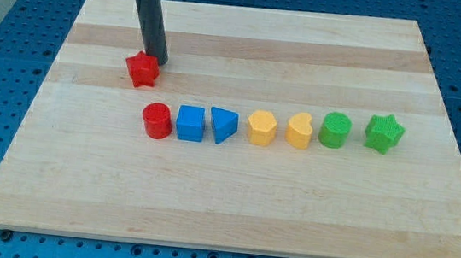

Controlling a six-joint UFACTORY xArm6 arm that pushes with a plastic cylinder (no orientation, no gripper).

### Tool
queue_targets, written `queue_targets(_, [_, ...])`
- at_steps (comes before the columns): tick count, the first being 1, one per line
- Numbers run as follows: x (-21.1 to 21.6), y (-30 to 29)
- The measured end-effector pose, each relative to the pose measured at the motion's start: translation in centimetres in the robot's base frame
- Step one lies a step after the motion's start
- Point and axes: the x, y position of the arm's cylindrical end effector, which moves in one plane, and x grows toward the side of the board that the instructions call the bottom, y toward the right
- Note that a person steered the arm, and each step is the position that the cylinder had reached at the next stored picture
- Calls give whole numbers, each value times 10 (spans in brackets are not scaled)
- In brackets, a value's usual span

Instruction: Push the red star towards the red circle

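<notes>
The red star (142, 69) lies on the wooden board toward the view's upper left. My tip (158, 59) rests right against the star's upper right side. The red circle (157, 120) stands below the star, slightly to the right, at the left end of a row of blocks. A short gap of bare board separates the star from the circle.
The row runs rightward from the red circle: a blue cube (190, 123), a blue triangle (223, 125), a yellow hexagon (261, 127), a yellow heart (299, 130), a green circle (335, 130) and a green star (384, 133). The board's edge (58, 51) is left of the star.
</notes>
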Motion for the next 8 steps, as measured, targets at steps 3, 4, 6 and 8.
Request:
queue_targets(3, [34, -67])
queue_targets(4, [52, -71])
queue_targets(6, [78, -61])
queue_targets(8, [94, -61])
